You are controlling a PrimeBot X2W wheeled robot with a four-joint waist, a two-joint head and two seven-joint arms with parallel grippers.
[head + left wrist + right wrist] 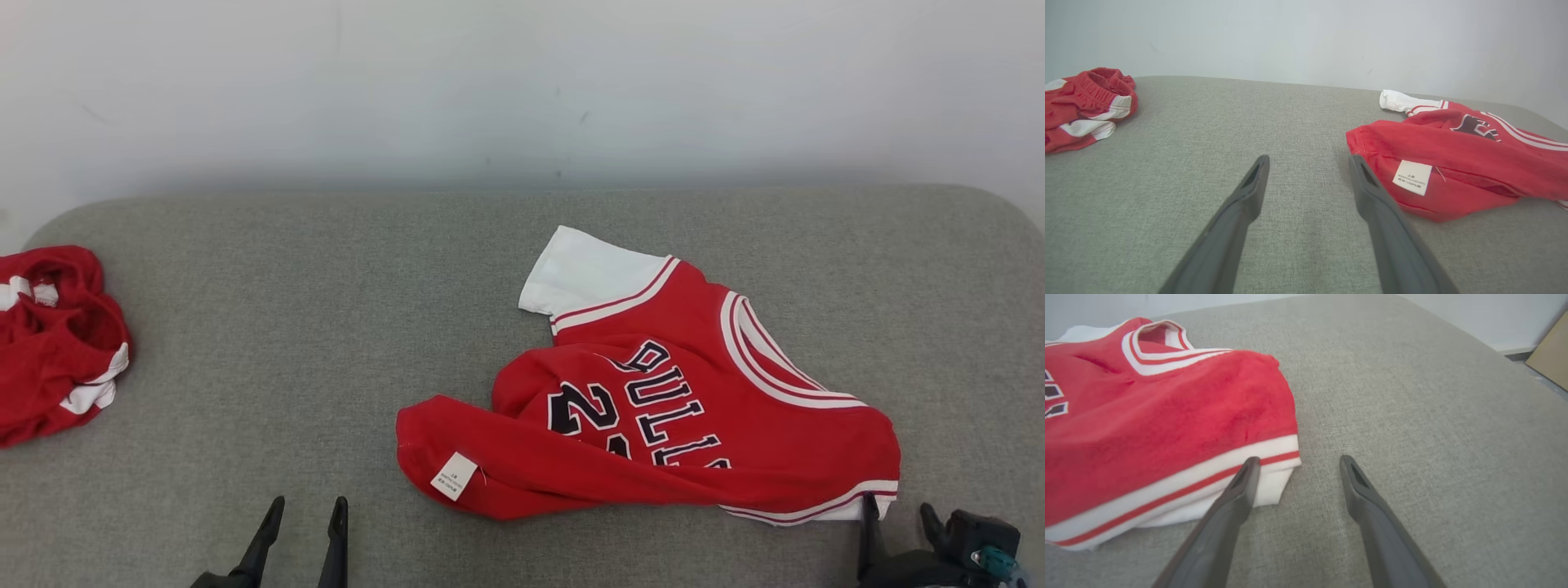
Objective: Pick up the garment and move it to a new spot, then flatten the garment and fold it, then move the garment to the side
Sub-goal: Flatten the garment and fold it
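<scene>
A red basketball jersey, the garment [678,400], lies crumpled on the grey padded surface [326,327], right of centre, with white sleeve trim, dark lettering and a white care label [454,476]. My left gripper [309,510] stands open at the bottom edge, left of the jersey's hem. In the left wrist view the garment [1457,163] sits just right of my left gripper [1309,161]. My right gripper [896,510] stands open at the jersey's lower right corner. In the right wrist view my right gripper [1296,461] has its left finger beside the garment's [1167,416] white sleeve.
A second red and white garment [57,343] lies bunched at the surface's far left edge, also seen as red shorts [1086,106] in the left wrist view. A pale wall [522,90] stands behind. A brown board [1551,355] leans beyond the right edge.
</scene>
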